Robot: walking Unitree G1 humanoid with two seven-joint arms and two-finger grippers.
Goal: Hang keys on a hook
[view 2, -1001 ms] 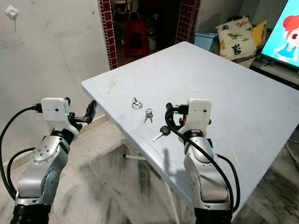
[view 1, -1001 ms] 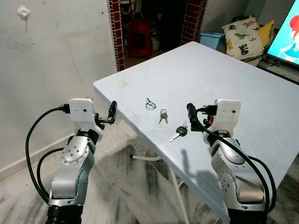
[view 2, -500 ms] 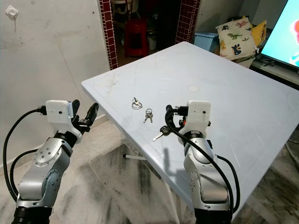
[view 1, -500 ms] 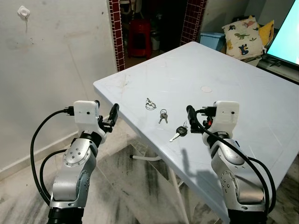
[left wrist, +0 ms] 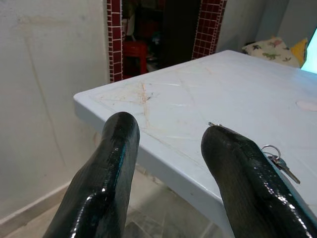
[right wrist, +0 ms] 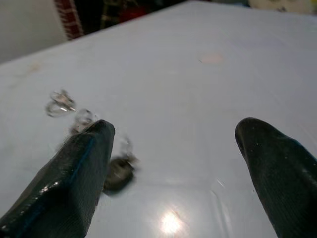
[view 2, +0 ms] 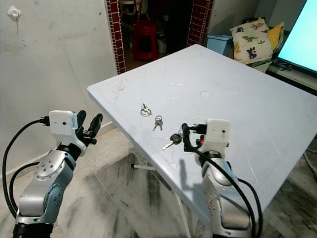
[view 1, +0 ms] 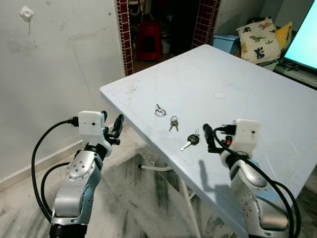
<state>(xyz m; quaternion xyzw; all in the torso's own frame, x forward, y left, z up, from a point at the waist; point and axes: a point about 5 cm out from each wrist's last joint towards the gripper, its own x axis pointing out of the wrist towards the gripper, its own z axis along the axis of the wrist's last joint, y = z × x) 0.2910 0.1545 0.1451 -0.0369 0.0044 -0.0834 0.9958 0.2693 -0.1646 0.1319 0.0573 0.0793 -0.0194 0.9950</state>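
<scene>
Your keys lie in a loose row on the near left part of the white table (view 1: 257, 89): a black-headed key (view 1: 190, 141) nearest you, a small pair of silver keys (view 1: 173, 122) just beyond it to the left, and a key ring (view 1: 159, 111) with a small silver metal piece on it farther left again, each a little apart from the next and none of them lifted. Your right gripper (view 1: 208, 137) hovers over the table just to the right of the black-headed key, close to it but not touching; its wrist view shows the two black fingers (right wrist: 74, 173) spread wide with nothing between them, the key lying blurred beside one finger. Your left gripper (view 1: 111, 126) hangs off the table's left edge, over the marble floor (view 1: 148, 198), pointed toward the near left corner; its fingers (left wrist: 106, 178) are also parted and hold nothing. High on the plaster wall at the far left you have a small white hook (view 1: 26, 12), well apart from both grippers and from the keys. Beyond the table stand a red stool (view 1: 148, 34) in a dark doorway, a dinosaur-print cushion (view 1: 257, 37) and a lit screen (view 1: 303, 42) at the far right.
</scene>
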